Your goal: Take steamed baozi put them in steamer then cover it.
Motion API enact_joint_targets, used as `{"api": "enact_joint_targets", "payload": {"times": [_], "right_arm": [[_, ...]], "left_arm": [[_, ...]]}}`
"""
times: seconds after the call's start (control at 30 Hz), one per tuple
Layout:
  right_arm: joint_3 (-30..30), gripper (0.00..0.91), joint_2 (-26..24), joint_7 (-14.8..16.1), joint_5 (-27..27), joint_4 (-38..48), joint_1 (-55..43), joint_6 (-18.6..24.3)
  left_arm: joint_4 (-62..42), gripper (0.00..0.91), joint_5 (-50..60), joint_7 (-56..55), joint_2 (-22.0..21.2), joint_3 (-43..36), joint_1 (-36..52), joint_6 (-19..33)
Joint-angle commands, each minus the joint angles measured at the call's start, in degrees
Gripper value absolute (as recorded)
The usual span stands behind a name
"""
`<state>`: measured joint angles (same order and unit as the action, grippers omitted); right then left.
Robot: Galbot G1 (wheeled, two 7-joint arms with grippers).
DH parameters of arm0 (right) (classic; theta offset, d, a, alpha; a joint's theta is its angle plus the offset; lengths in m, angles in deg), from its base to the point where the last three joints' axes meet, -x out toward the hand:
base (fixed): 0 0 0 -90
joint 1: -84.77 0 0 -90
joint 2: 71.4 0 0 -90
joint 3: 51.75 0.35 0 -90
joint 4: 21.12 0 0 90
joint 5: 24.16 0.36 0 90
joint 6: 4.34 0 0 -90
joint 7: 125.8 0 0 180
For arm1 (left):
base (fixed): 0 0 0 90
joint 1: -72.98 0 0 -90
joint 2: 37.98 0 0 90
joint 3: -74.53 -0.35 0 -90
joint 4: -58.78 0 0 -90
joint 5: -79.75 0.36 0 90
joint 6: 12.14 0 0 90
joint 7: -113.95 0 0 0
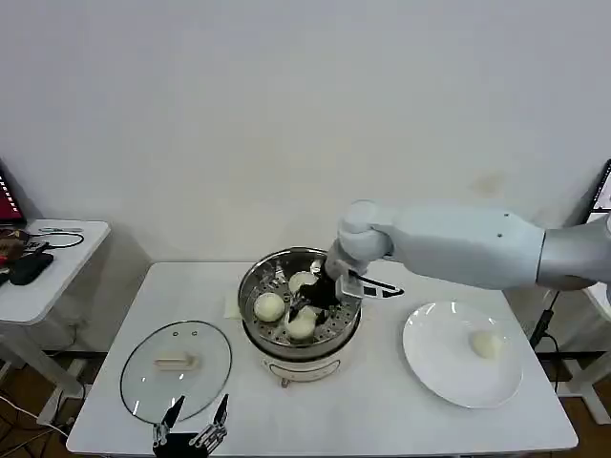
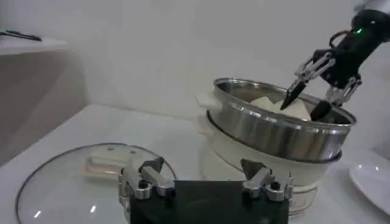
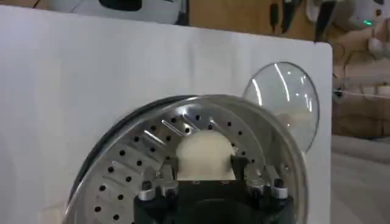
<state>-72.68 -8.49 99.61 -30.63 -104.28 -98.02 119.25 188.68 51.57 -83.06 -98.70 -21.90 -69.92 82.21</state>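
Near the middle of the head view, the right gripper [image 1: 310, 298] reaches into the round shiny steel steamer [image 1: 256, 281], fingers spread beside a small round off-white bun [image 3: 204, 154] to leave it there, while the left gripper [image 1: 194, 425] waits open by the clear glass lid [image 1: 177, 367].

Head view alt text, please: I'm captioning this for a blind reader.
The right claw reaches into the steel steamer mid-table, among three buns. A fourth bun waits on the white plate to the right; the glass lid lies flat to the left, with the open left claw near it.
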Motion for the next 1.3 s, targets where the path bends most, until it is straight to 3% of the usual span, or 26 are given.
{"api": "enact_joint_targets", "payload": {"times": [0.03, 0.07, 0.1, 0.5, 0.73, 0.9, 1.13, 1.3], "right_arm": [[0.14, 0.766, 0.16, 0.04, -2.1, 0.4, 0.93, 0.62], [0.15, 0.796, 0.2, -0.02, -2.26, 0.4, 0.98, 0.69], [0.23, 0.907, 0.23, -0.04, -2.66, 0.47, 1.11, 0.95], [2.0, 0.907, -0.1, -0.24, -3.4, 1.15, 0.44, 1.52], [2.13, 0.907, -3.35, -0.54, 1.62, 0.82, -3.54, -0.64], [-1.36, 0.907, -7.7, -0.92, 10.66, -0.64, -8.34, -6.15], [-11.68, 0.907, -15.0, -0.79, 22.21, -4.71, -18.06, -16.62], [-16.63, 0.907, -20.96, -2.95, 29.97, -9.14, -23.12, -25.36]], "left_arm": [[0.05, 0.907, 0.02, 0.03, -0.01, -0.03, -0.08, 0.04], [0.06, 0.907, 0.01, 0.03, -0.01, -0.04, -0.1, 0.02], [0.02, 0.907, 0.04, 0.03, -0.01, -0.04, -0.12, 0.04], [0.03, 0.907, 0.09, 0.0, -0.12, -0.05, 0.03, 0.05], [0.01, 0.907, 0.35, -0.03, -0.13, -0.31, 0.08, 0.02], [0.23, 0.907, 0.36, -0.04, 0.08, -0.15, -0.06, 0.03], [0.82, 0.907, 0.44, -0.02, 0.11, -0.19, -0.13, 0.06], [0.78, 0.907, 0.6, -0.03, 0.32, -0.59, -0.08, 0.15]]}}
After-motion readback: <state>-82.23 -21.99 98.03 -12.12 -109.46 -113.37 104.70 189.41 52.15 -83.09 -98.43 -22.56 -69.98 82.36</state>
